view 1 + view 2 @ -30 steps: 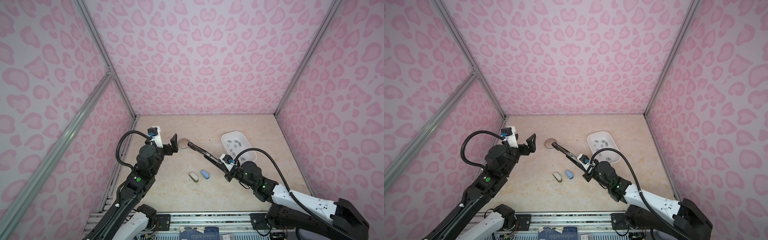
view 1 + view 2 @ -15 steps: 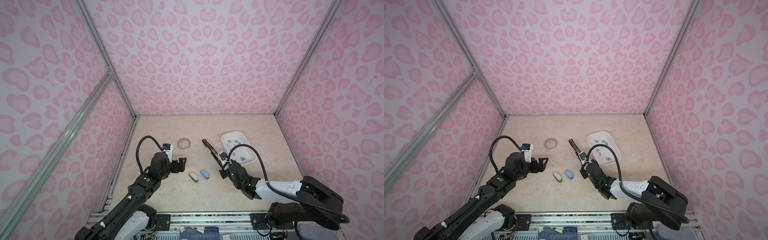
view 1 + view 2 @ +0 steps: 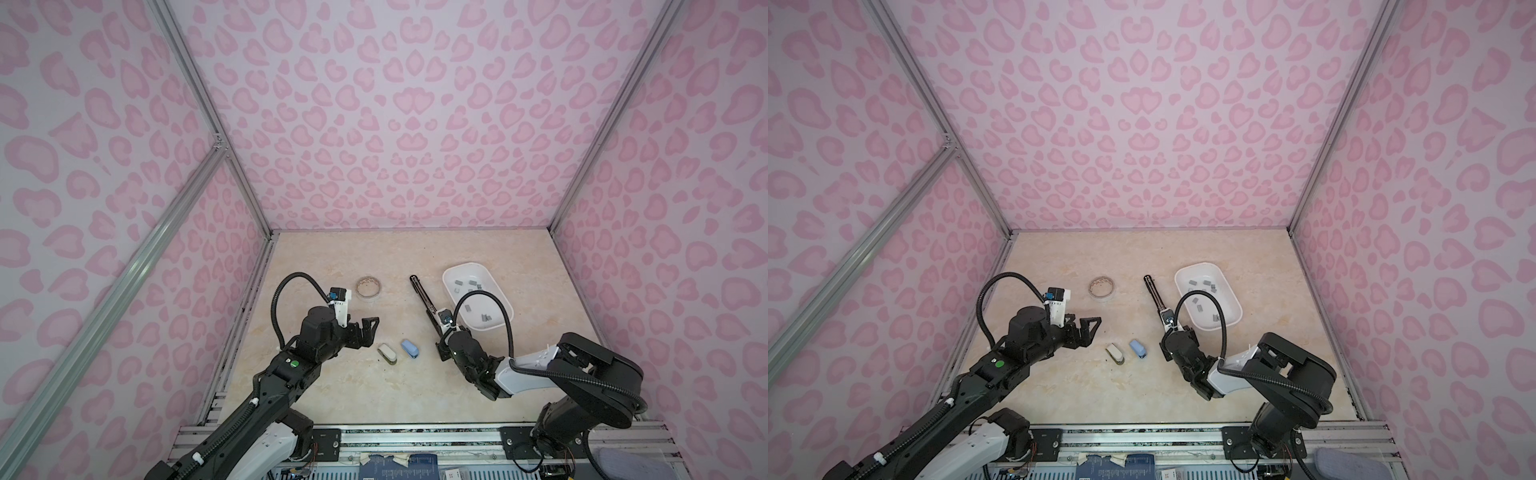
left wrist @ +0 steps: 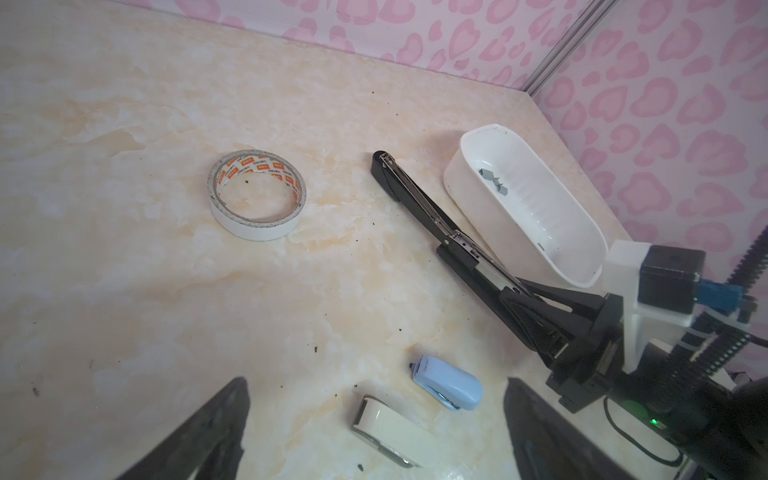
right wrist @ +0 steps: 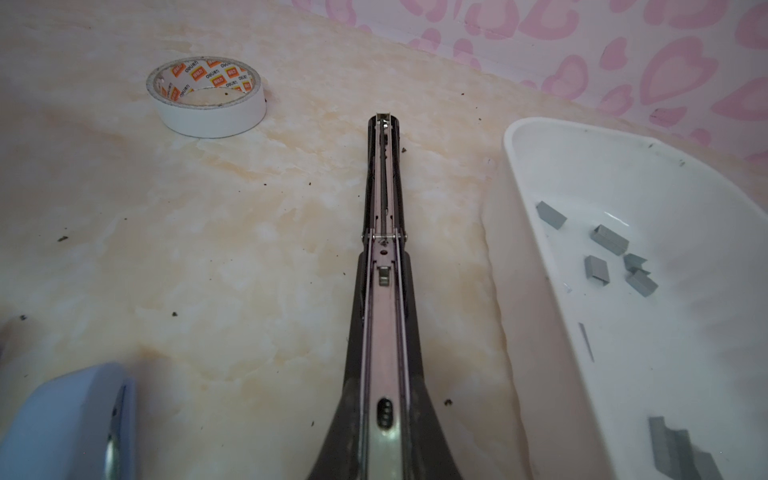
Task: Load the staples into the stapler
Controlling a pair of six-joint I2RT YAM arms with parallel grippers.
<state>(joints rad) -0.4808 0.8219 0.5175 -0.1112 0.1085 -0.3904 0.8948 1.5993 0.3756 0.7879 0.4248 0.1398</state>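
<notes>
Over the marbled counter, the right tool, masked by its camera in both top views, pinched the stapler; the left tool hovered spread, arm stretched low, centre-left.

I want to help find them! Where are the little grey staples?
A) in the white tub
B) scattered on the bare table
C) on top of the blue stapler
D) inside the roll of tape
A: the staples lie loose inside the white tub, which sits right beside the black stapler.
</notes>
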